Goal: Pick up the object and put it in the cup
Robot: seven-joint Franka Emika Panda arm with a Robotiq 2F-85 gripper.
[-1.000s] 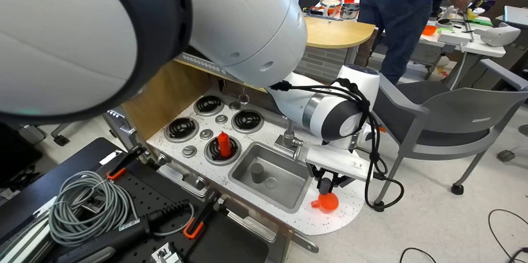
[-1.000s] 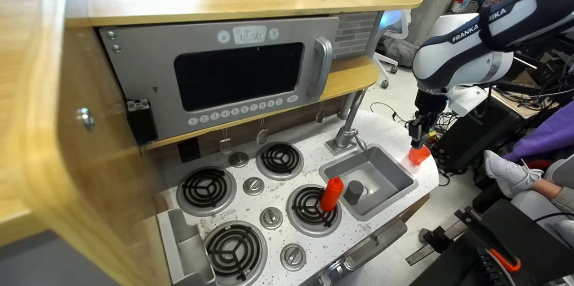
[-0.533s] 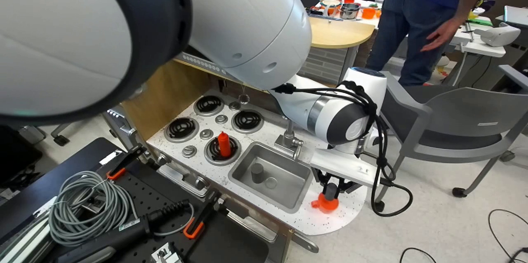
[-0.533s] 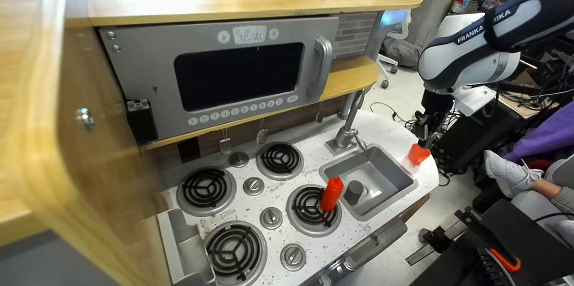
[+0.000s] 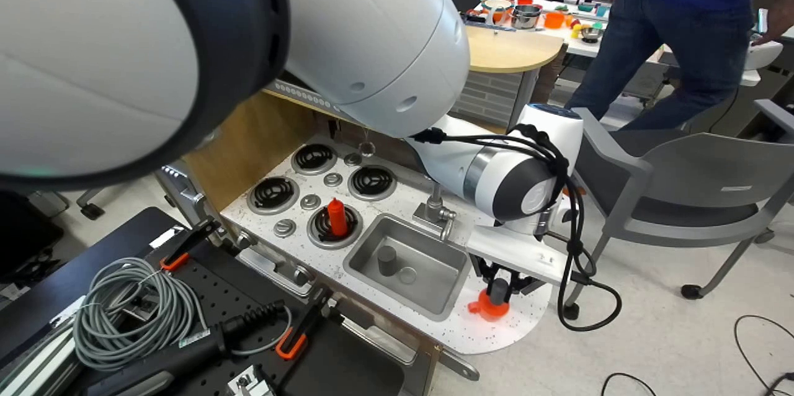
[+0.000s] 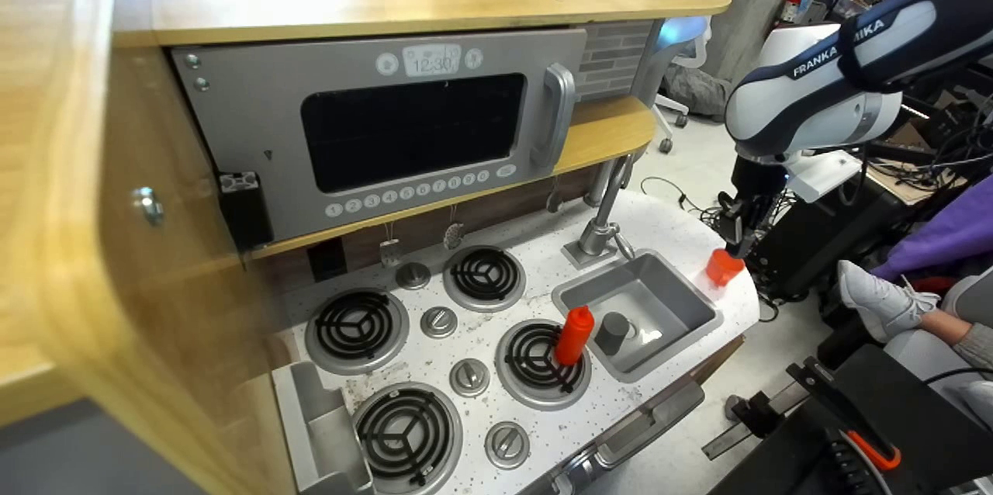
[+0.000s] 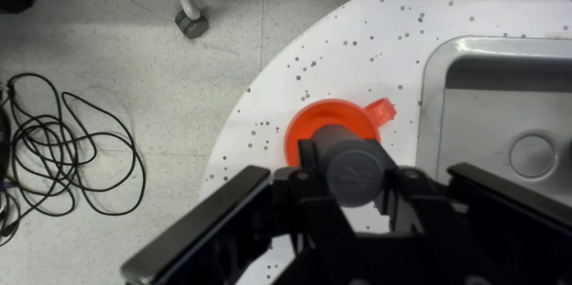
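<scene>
My gripper (image 7: 342, 152) is shut on a dark grey cylinder (image 7: 356, 178), its fingers pressed on both sides. The cylinder also shows in an exterior view (image 5: 498, 291). The orange cup (image 7: 298, 128) with a small handle stands upright on the white counter beside the sink. It shows in both exterior views, partly covered by the gripper and cylinder (image 5: 488, 308) (image 6: 722, 268). In the wrist view the cylinder's lower end overlaps the cup's opening. I cannot tell whether that end is inside the rim or just above it.
A sink (image 6: 659, 301) beside the cup holds another grey cylinder (image 6: 613, 330). A faucet (image 6: 601, 227) rises behind the sink. A red bottle (image 6: 575, 336) stands on a burner. The counter's rounded edge (image 7: 232, 117) runs close to the cup.
My gripper, holding the grey cylinder, has moved right in both exterior views and ended over the cup. During the last half second it has barely moved. A person behind has walked right.
</scene>
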